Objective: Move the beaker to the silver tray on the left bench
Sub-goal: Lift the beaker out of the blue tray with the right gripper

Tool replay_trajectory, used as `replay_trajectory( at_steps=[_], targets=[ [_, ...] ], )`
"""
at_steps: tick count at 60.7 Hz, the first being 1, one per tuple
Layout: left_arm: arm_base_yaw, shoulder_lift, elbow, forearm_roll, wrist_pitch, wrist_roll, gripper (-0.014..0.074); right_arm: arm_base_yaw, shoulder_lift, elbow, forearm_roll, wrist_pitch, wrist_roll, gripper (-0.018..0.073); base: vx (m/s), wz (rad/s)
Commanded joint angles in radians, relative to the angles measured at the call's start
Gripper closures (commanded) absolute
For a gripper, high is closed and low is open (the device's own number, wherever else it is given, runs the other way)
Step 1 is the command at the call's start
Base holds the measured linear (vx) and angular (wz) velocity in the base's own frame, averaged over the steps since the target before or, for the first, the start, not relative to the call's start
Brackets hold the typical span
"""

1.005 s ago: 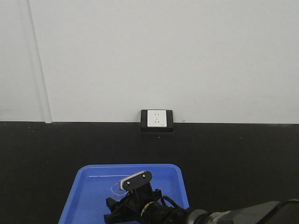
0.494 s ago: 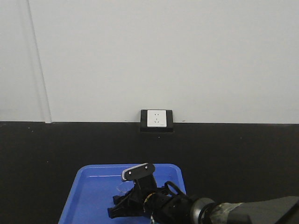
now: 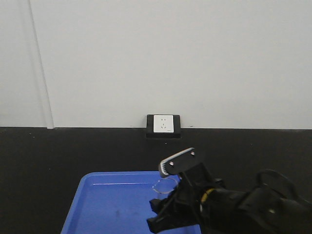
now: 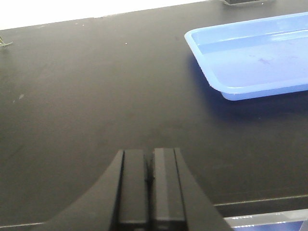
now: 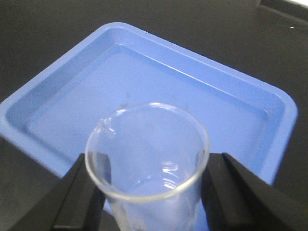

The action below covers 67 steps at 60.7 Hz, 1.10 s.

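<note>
**A:** Where did things stand?

**B:** The bench [image 4: 72,96] ran dark beneath both sets of jaws. The blue tray [image 5: 144,36] lay below the right gripper [image 5: 154,192], whose jaws were clamped on the beaker [image 5: 147,159], one on each side of the glass wall. The beaker sat upright between them, rim up, and looked empty, though clear glass made that hard to be sure of. The left gripper [image 4: 149,187] had its jaws pressed together on nothing, with the blue tray ahead and to the right of them.

**A:** How should the carry have been done?

**B:** I judged it wanted a steady, level carry with the grip kept even, as smooth glass slips easily. The beaker also had to pass well above the blue rim. No silver tray showed in any view, so it had to be found before any lowering.

**A:** And the count?

**B:** One bench, one blue tray, two grippers, one beaker and one wall socket [image 3: 164,125].
</note>
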Motion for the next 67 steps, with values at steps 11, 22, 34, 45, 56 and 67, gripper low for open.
replay_trajectory(
  at_steps=[11,22,34,45,56,67],
  targets=[
    [-0.007,-0.007,0.02,-0.003,-0.075,-0.002,0.0595,-0.002,-0.387,0.278,-0.004,-0.063,-0.016,0.0573,0.0,0.0],
    [-0.007,-0.007,0.02,-0.003,-0.075,-0.002,0.0595,-0.002,-0.567,0.429,-0.004,-0.061,-0.016,0.0573,0.0,0.0],
    [-0.007,-0.007,0.02,-0.003,-0.075,-0.002,0.0595,-0.002,-0.698,0.526,-0.004,-0.058,-0.016,0.0573,0.0,0.0],
    [-0.007,-0.007,0.02,-0.003,-0.075,-0.002,0.0595,-0.002,-0.725,0.551,0.001,-0.035,-0.016,0.0573,0.0,0.0],
    [-0.007,-0.007,0.02,-0.003,-0.075,-0.002,0.0595,-0.002,-0.725,0.551,0.001,-0.028,-0.016,0.0573,0.0,0.0],
    [-0.007,-0.007,0.02,-0.003,-0.075,-0.002,0.0595,-0.002,-0.725,0.551,0.001,-0.028,-0.016,0.0573,0.0,0.0]
  ],
)
